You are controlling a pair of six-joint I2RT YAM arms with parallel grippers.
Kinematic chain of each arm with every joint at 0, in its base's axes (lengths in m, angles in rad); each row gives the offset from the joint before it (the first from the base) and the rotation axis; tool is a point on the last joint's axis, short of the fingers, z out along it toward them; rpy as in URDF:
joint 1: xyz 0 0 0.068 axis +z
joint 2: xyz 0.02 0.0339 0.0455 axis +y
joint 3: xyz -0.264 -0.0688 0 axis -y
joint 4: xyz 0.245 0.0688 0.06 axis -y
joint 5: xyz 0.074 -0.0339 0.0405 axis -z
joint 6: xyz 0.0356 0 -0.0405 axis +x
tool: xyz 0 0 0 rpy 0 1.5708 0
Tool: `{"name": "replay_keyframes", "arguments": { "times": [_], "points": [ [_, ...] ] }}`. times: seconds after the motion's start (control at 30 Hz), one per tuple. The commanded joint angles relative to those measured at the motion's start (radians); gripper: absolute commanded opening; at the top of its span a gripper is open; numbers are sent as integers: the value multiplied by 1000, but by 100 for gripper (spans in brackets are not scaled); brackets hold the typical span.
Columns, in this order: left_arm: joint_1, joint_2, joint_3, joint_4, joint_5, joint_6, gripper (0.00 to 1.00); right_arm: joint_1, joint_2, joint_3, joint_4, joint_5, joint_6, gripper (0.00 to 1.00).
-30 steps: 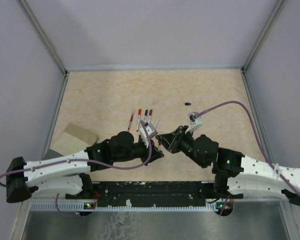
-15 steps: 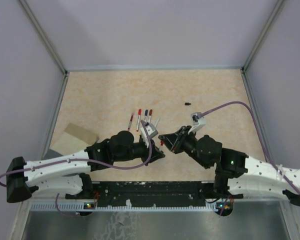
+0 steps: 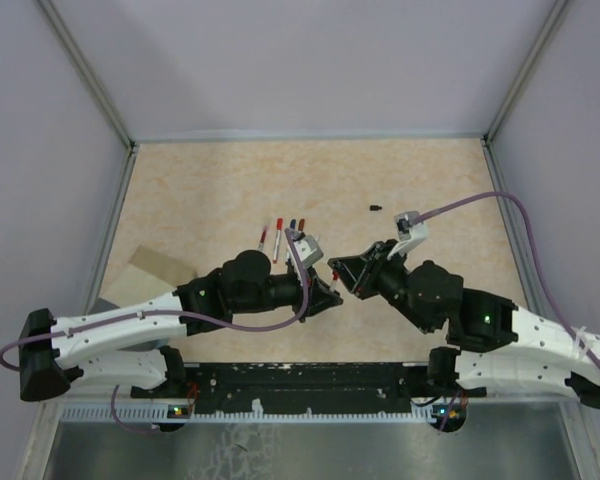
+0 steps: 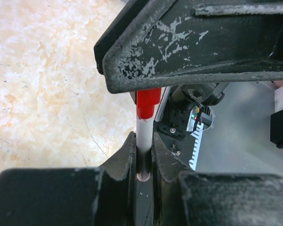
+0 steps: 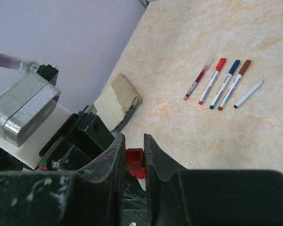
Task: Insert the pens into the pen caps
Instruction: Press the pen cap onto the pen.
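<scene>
My left gripper point(image 3: 327, 293) point(image 4: 142, 142) is shut on a white-barrelled pen point(image 4: 143, 141). The pen's far end sits in a red pen cap point(image 4: 147, 102). My right gripper point(image 3: 339, 271) point(image 5: 133, 141) is shut on that red cap point(image 5: 135, 162). The two grippers meet tip to tip above the table's near middle. Several other pens point(image 5: 225, 80) point(image 3: 278, 237) lie side by side on the table, partly hidden by the left wrist in the top view. One thin white pen point(image 5: 249, 93) lies at their right. A tiny black cap point(image 3: 376, 208) lies alone farther back.
A tan folded card point(image 3: 161, 268) point(image 5: 123, 92) lies at the table's left edge beside the left arm. Purple cables point(image 3: 480, 206) loop over both arms. Grey walls close the table on three sides.
Both grippers have shifted a little to the right and away from the bases. They have kept the gap between them, and pen and red cap still meet.
</scene>
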State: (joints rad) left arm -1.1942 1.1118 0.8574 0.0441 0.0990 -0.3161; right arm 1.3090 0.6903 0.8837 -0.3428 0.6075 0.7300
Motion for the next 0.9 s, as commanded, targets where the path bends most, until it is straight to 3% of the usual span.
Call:
{"name": "replay_keyframes", "arguments": {
  "times": [0.0, 0.33, 0.87],
  "points": [
    [33, -13, 55, 137, -50, -8, 0, 22, 0, 56, -149, 24, -62, 18],
    [33, -17, 44, 149, -25, -17, 0, 22, 22, 85, -206, 25, -79, 22],
    [34, -33, 21, 165, -17, -25, 0, 23, -7, 43, -168, 30, -62, 19]
  ]
}}
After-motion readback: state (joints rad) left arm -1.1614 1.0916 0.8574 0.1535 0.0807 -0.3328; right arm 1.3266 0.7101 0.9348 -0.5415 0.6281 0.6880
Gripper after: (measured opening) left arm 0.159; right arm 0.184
